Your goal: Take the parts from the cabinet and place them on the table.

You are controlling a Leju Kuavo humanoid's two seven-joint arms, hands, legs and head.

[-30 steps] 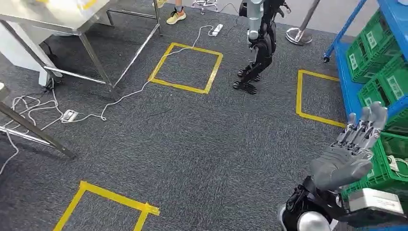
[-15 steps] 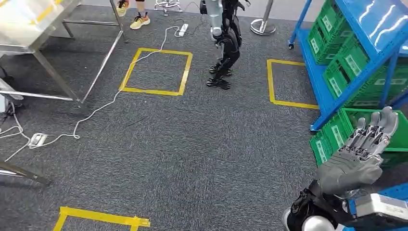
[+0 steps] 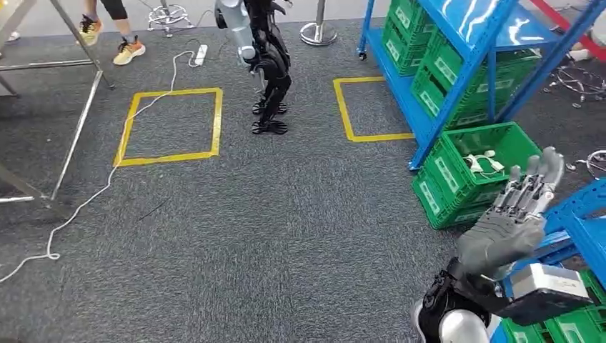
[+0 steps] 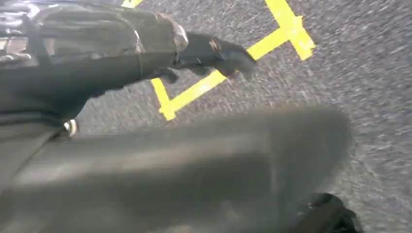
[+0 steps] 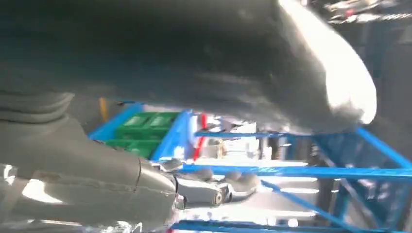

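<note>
The right hand (image 3: 513, 218), empty with fingers straight and apart, is raised beside the blue cabinet (image 3: 464, 75), whose green crate (image 3: 468, 175) holding pale parts (image 3: 480, 163) lies just ahead and slightly left of it, nearer this arm; the left hand's state I cannot tell.

floor's a rough grey carpet (image 3: 286, 214) with matt yellow tape (image 3: 169, 125), rack (image 3: 457, 71) is glossy blue painted metal, crates (image 3: 468, 171) are shiny green plastic
</note>
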